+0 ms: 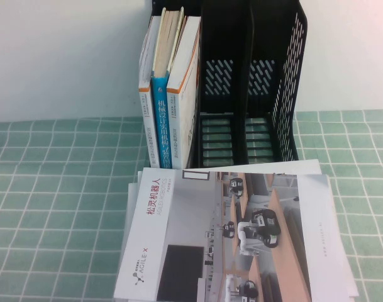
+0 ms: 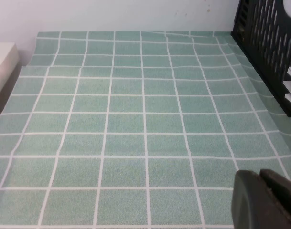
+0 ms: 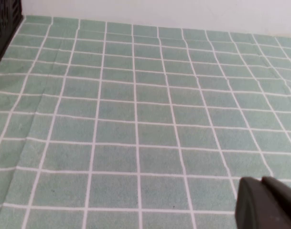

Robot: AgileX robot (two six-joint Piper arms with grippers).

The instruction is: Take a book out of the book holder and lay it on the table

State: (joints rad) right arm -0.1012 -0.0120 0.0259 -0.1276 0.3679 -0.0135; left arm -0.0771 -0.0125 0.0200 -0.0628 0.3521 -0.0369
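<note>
A black book holder (image 1: 254,82) stands at the back of the table. Its left slot holds three upright books: a white one (image 1: 145,94), a blue one (image 1: 161,123) and a white and orange one (image 1: 186,94). A large white book with a photo cover (image 1: 229,239) lies flat on the table in front of the holder, on top of loose sheets. Neither arm shows in the high view. My left gripper (image 2: 257,174) is shut and empty over bare cloth, left of the holder (image 2: 264,38). My right gripper (image 3: 260,181) is shut and empty over bare cloth, right of the holder (image 3: 4,24).
A green checked cloth (image 1: 53,189) covers the table. The holder's middle and right slots are empty. A white wall stands behind. A pale box edge (image 2: 2,62) shows at the far left in the left wrist view.
</note>
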